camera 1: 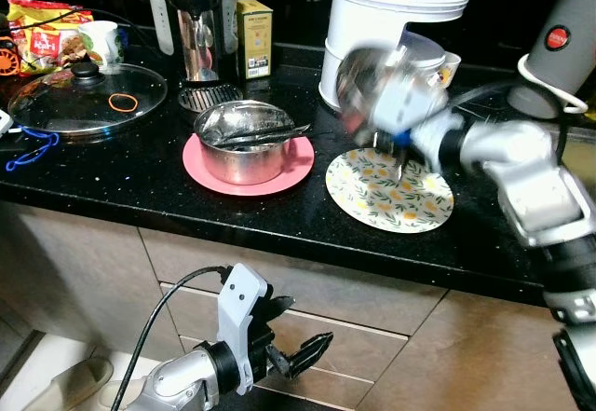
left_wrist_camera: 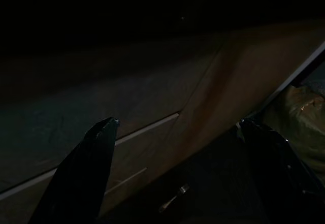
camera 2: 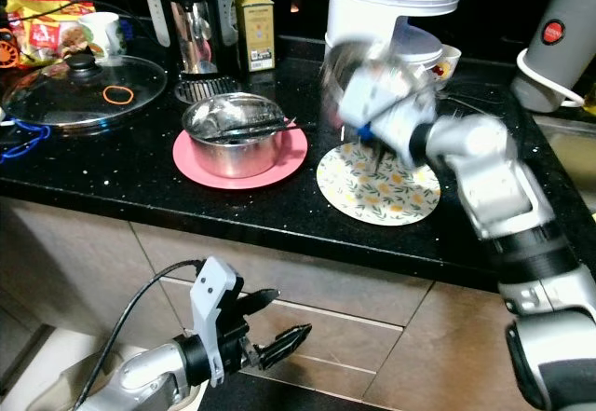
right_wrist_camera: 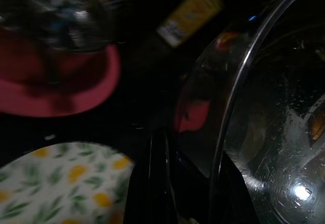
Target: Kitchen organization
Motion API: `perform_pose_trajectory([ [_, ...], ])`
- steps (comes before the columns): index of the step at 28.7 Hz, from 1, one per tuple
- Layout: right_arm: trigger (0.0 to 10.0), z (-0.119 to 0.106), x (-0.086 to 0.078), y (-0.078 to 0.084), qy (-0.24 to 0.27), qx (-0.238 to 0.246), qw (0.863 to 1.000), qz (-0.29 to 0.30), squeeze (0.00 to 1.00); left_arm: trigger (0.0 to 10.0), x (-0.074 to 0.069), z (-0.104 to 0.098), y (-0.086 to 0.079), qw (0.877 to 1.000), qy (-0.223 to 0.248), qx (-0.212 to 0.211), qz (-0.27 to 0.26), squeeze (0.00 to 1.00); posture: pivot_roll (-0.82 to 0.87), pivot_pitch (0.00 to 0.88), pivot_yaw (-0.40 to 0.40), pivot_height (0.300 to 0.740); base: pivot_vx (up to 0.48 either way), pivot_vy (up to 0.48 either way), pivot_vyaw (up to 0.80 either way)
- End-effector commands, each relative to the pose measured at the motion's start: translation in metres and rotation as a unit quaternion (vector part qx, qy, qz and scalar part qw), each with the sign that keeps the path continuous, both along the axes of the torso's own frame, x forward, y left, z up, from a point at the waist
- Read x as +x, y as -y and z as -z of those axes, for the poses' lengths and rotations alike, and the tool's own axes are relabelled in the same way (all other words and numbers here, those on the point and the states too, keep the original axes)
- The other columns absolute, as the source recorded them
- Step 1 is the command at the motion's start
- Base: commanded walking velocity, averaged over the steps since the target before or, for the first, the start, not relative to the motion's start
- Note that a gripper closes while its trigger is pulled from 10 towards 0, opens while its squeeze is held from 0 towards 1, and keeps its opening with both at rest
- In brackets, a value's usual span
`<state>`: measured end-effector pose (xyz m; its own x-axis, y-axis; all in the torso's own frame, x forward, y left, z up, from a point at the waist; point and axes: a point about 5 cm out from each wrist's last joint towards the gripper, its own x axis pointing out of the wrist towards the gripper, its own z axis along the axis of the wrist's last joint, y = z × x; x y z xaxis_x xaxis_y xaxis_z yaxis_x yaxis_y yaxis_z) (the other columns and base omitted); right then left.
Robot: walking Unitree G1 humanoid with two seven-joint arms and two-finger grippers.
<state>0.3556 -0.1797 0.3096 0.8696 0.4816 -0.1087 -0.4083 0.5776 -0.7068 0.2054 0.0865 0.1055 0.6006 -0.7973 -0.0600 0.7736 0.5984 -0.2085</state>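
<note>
The right claw is closed on a steel bowl, held above the bench at centre right of the frame. The bowl is blurred in the head views. The right wrist view shows its rim pinched by the claw, with the bowl turned on edge so that its mouth faces sideways rather than up. The exact tilt cannot be read through the blur.

Directly below the bowl lies a floral plate, flat on the bench. To its left, a metal pot stands on a pink plate, with utensils lying across its mouth.

An edge grip suits a thin-walled bowl: it keeps the claw clear of the bench for set-down.

The left claw hangs idle at lower left, spread open before the cabinet drawers.
</note>
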Motion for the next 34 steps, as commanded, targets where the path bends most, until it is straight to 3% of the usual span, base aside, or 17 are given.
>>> perform_pose_trajectory([
  [1, 0.0, -0.004, 0.002, 0.009, 0.024, 0.015, 0.999, 0.034, 0.0, 10.0, 0.0, -0.003, 0.002, 1.0, 0.01, -0.004, -0.003, 0.0, 0.06, 0.0, -0.064, 0.74, 0.0, 0.0, 0.0],
  [3, 0.0, 0.0, 0.006, 0.018, 0.035, -0.002, 0.997, 0.072, 0.0, 10.0, 0.001, -0.002, 0.002, 1.0, 0.015, 0.007, -0.006, 0.0, 0.06, 0.0, -0.064, 0.74, 0.0, 0.0, 0.0],
  [6, 0.0, 0.006, 0.006, 0.021, 0.028, -0.02, 0.996, 0.08, 0.0, 10.0, 0.006, -0.003, 0.0, 0.999, 0.023, 0.015, -0.03, 0.0, 0.06, 0.0, -0.063, 0.74, 0.0, 0.0, 0.0],
  [7, 7.6, 0.012, 0.006, 0.023, 0.018, -0.037, 0.996, 0.085, 0.0, 10.0, 0.011, -0.006, -0.002, 0.998, 0.036, 0.021, -0.054, 0.0, 0.06, 0.0, -0.061, 0.74, 0.0, 0.0, 0.0],
  [8, 10.0, 0.017, 0.006, 0.027, 0.012, -0.049, 0.994, 0.095, 0.0, 10.0, 0.014, -0.007, -0.003, 0.996, 0.043, 0.028, -0.068, 0.0, 0.06, 0.0, -0.061, 0.74, 0.0, 0.0, 0.0],
  [16, 10.0, 0.011, 0.009, 0.038, 0.031, 0.018, 0.989, 0.144, 0.0, 10.0, 0.015, -0.006, -0.003, 0.997, 0.032, 0.018, -0.072, 0.0, 0.06, 0.0, -0.056, 0.74, 0.0, 0.0, 0.0],
  [23, 10.0, 0.012, 0.011, 0.036, 0.03, 0.029, 0.988, 0.149, 0.0, 10.0, 0.012, -0.005, 0.0, 0.998, 0.032, 0.027, -0.055, 0.0, 0.06, 0.0, -0.057, 0.74, 0.0, 0.0, -0.65],
  [28, 10.0, 0.012, 0.012, 0.034, 0.032, 0.03, 0.988, 0.15, 0.0, 10.0, 0.001, -0.007, 0.011, 1.0, 0.021, 0.006, 0.0, 0.0, 0.06, 0.0, -0.058, 0.74, 0.0, 0.0, -0.8],
  [34, 10.0, 0.012, 0.012, 0.032, 0.037, 0.031, 0.988, 0.147, 0.0, 10.0, 0.0, -0.008, 0.013, 1.0, 0.018, 0.0, 0.012, 0.0, 0.06, 0.0, -0.058, 0.74, 0.0, 0.0, -0.8],
])
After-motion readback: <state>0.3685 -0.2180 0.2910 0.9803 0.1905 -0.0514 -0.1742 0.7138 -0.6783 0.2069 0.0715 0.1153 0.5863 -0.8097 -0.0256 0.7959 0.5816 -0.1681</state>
